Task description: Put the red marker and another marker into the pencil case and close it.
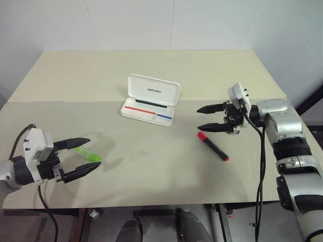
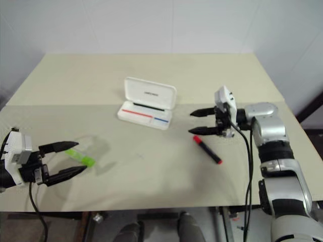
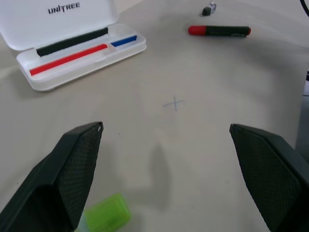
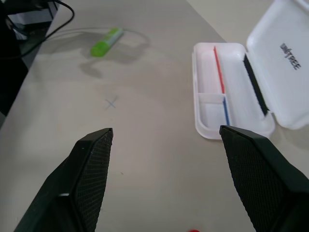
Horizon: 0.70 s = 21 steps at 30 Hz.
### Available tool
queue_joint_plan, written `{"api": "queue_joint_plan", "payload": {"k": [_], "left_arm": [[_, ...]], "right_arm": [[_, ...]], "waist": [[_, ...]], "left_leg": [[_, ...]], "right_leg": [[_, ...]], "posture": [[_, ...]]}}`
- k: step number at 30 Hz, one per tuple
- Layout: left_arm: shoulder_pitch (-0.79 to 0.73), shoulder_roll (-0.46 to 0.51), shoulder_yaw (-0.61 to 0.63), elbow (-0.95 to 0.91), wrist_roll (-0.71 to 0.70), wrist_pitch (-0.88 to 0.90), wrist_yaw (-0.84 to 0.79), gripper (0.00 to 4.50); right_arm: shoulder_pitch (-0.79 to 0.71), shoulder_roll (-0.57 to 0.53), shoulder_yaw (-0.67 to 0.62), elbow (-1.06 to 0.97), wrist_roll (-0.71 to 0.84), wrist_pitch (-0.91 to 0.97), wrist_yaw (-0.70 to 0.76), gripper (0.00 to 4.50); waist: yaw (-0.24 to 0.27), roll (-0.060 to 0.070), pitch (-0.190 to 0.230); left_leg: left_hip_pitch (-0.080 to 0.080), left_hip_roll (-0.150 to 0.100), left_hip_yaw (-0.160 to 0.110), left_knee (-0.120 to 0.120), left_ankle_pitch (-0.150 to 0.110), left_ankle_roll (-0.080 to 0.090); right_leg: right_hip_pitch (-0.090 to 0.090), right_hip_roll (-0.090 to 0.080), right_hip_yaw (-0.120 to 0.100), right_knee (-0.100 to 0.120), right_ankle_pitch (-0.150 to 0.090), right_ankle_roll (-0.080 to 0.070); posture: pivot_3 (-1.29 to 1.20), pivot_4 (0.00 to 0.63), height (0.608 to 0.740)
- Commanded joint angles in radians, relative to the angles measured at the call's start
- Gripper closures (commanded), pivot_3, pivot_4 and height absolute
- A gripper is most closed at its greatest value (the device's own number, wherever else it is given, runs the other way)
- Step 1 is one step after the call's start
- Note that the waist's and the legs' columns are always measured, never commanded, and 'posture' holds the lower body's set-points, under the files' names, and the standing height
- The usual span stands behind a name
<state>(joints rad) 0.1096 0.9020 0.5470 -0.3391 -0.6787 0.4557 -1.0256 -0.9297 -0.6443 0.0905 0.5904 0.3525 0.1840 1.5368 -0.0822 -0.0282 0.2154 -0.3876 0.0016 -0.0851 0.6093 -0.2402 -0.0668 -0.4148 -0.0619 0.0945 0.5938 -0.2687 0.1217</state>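
The white pencil case lies open at the table's middle, lid up, with red and blue stripes inside. The red marker, black with a red cap, rests on the table to the right of it. My right gripper hovers open just above and beyond the cap end, pointing left. The green marker lies at the front left. My left gripper is open above it, one finger on each side as seen from the head, nothing held. In the left wrist view the green marker sits low beside one finger.
The beige table has a seam across it behind the case. A small pencilled cross marks the middle. The front edge runs close below my left gripper. White walls stand behind.
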Motion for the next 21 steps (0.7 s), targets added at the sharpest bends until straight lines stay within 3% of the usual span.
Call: {"api": "queue_joint_plan", "payload": {"k": [1, 8, 14, 21], "left_arm": [[-0.039, -0.004, -0.014, 0.005, 0.009, -0.023, 0.01, 0.03], [-0.076, -0.037, -0.031, -0.001, 0.012, -0.039, 0.036, 0.03], [-0.02, -0.093, 0.03, -0.063, -0.016, -0.041, 0.078, 0.03], [0.041, -0.173, 0.134, -0.131, -0.097, -0.038, 0.135, 0.03]], "right_arm": [[-0.004, 0.007, -0.028, -0.053, 0.031, 0.017, 0.035, 0.0], [0.0, 0.049, -0.012, -0.087, 0.0, 0.008, -0.031, 0.0], [-0.033, 0.164, 0.017, -0.122, -0.039, 0.03, -0.16, 0.0], [-0.182, 0.326, 0.099, 0.15, -0.248, -0.065, -0.419, 0.0]], "waist": [[-0.001, 0.0, 0.0], [-0.001, 0.0, 0.0], [-0.003, 0.0, 0.0], [-0.001, -0.001, 0.0]], "left_leg": [[0.0, 0.0, 0.0, 0.0, 0.0, 0.0], [0.0, 0.0, 0.0, 0.002, 0.0, 0.0], [0.001, 0.0, 0.0, 0.002, 0.0, 0.0], [0.001, 0.0, 0.0, 0.002, 0.001, -0.001]], "right_leg": [[0.0, 0.0, 0.0, 0.0, 0.0, 0.0], [0.0, 0.0, 0.001, 0.002, 0.001, 0.002], [-0.001, 0.0, 0.001, 0.005, 0.005, 0.01], [-0.003, 0.001, 0.001, 0.009, 0.004, 0.008]], "posture": [[0.0, 0.15, 0.74], [0.0, 0.15, 0.74], [0.0, 0.15, 0.74], [0.0, 0.15, 0.74]]}}
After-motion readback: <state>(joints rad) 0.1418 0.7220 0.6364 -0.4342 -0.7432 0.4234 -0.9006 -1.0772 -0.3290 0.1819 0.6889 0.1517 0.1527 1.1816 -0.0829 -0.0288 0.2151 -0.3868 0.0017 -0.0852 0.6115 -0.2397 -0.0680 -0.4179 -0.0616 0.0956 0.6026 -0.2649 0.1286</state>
